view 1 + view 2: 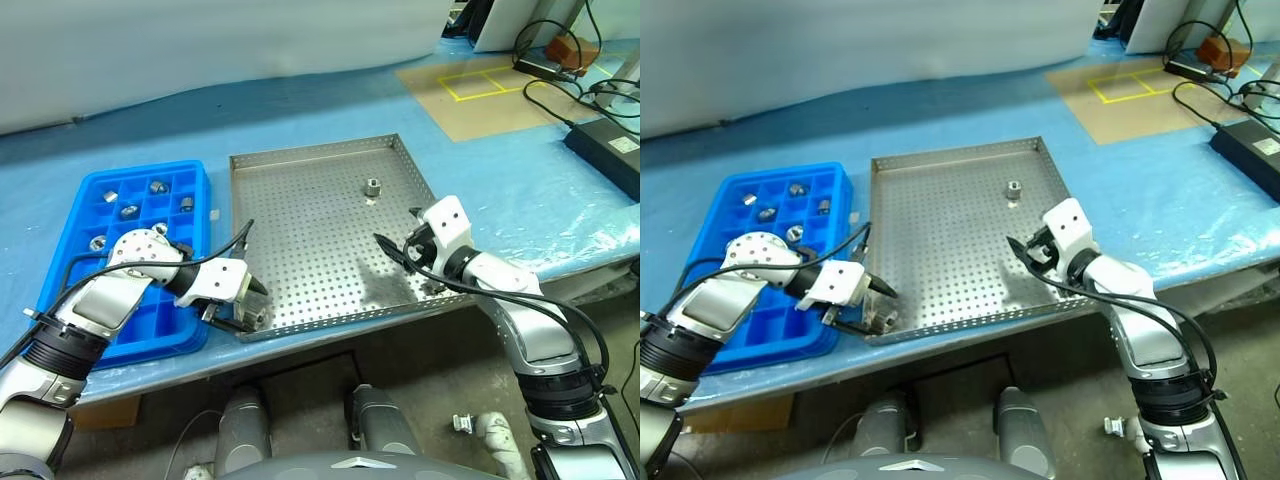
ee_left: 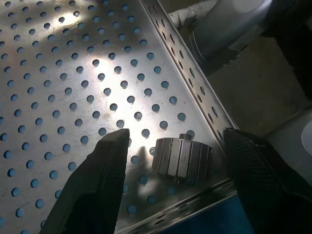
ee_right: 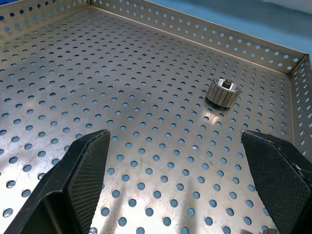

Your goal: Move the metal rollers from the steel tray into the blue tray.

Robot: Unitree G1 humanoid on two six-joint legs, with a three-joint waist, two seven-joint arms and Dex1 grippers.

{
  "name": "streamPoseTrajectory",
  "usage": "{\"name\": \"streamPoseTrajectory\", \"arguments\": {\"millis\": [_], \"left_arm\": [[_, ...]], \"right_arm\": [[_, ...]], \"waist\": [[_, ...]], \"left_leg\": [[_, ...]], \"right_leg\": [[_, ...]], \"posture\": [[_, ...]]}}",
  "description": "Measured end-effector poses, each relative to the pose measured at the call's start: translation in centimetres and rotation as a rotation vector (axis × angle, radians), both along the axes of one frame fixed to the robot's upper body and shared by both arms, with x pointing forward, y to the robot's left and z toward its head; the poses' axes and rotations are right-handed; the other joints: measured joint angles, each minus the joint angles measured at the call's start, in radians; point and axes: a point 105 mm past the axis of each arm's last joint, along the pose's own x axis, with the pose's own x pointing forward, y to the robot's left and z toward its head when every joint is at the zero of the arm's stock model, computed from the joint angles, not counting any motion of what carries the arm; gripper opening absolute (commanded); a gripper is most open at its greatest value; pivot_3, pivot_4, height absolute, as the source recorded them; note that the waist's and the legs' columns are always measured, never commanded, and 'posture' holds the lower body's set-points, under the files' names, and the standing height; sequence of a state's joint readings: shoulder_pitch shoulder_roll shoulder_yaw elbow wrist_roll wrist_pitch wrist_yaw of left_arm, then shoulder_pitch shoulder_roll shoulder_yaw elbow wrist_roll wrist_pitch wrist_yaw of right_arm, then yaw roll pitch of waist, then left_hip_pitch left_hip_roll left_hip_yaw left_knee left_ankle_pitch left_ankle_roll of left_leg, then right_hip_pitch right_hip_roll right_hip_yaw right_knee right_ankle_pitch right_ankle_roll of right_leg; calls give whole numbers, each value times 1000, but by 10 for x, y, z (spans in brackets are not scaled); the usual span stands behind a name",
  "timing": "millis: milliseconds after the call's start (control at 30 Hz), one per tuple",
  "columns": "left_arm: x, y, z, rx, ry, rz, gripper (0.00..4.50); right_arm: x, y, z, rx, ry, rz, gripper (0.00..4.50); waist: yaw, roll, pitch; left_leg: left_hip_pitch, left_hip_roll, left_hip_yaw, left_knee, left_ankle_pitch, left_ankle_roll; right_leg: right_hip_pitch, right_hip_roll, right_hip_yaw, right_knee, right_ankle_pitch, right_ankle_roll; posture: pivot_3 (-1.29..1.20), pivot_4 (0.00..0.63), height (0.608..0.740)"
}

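Nearest us, the left gripper (image 1: 249,305) straddles one metal roller (image 2: 182,158) lying on its side at the steel tray's (image 1: 300,190) near left corner, jaws part open, not touching it. We judge it hard, ridged, apt to roll; pinch its curved flanks. The right gripper (image 1: 400,240) gapes empty, another roller (image 1: 372,187) beyond. Rollers (image 1: 130,211) in the blue tray (image 1: 90,190) number at least six.
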State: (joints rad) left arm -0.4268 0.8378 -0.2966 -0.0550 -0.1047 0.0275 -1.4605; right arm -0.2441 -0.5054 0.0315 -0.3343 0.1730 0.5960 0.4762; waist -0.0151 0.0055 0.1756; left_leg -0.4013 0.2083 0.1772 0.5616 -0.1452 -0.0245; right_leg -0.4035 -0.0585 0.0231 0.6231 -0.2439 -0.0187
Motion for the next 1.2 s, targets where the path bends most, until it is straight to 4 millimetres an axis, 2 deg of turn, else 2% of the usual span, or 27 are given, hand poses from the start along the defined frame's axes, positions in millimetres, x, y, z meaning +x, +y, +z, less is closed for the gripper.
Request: {"name": "streamPoseTrajectory", "arguments": {"millis": [300, 767, 900, 1067, 1200], "left_arm": [[15, -1, 0, 59, -118, -34, 3248], [17, 0, -9, 98, -120, -48, 3248], [21, 8, -8, 134, -118, -42, 3248], [35, 23, -5, 181, -159, -10, 3248], [57, 28, 0, 199, -237, 46, 3248]], "right_arm": [[-2, 1, 2, -3, -7, 0, 4500], [-5, -4, -1, -15, 3, -21, 4500], [-5, -4, -1, -20, 2, -23, 4500], [-4, -3, -1, -21, -1, -21, 4500], [-4, -2, -1, -21, -3, -17, 4500]], "waist": [[-2, 3, -2], [-29, 2, -2], [-30, 3, -2], [-27, 3, -2], [-26, 3, -2]], "left_leg": [[8, 0, 1, 0, -1, 1], [10, 1, 1, -1, -1, 1], [10, 2, 1, -1, -1, 1], [10, 1, 1, -1, -1, 1], [9, 1, 1, -1, -1, 1]], "right_leg": [[5, 1, 2, 1, 0, 0], [5, 2, 3, 1, 0, 0], [5, 3, 4, 2, 0, -1], [5, 3, 4, 1, 1, -1], [4, 3, 4, 1, 1, -1]], "posture": [[-397, 150, 740], [-398, 150, 740], [-393, 150, 740], [-385, 150, 740], [-384, 150, 740]]}}
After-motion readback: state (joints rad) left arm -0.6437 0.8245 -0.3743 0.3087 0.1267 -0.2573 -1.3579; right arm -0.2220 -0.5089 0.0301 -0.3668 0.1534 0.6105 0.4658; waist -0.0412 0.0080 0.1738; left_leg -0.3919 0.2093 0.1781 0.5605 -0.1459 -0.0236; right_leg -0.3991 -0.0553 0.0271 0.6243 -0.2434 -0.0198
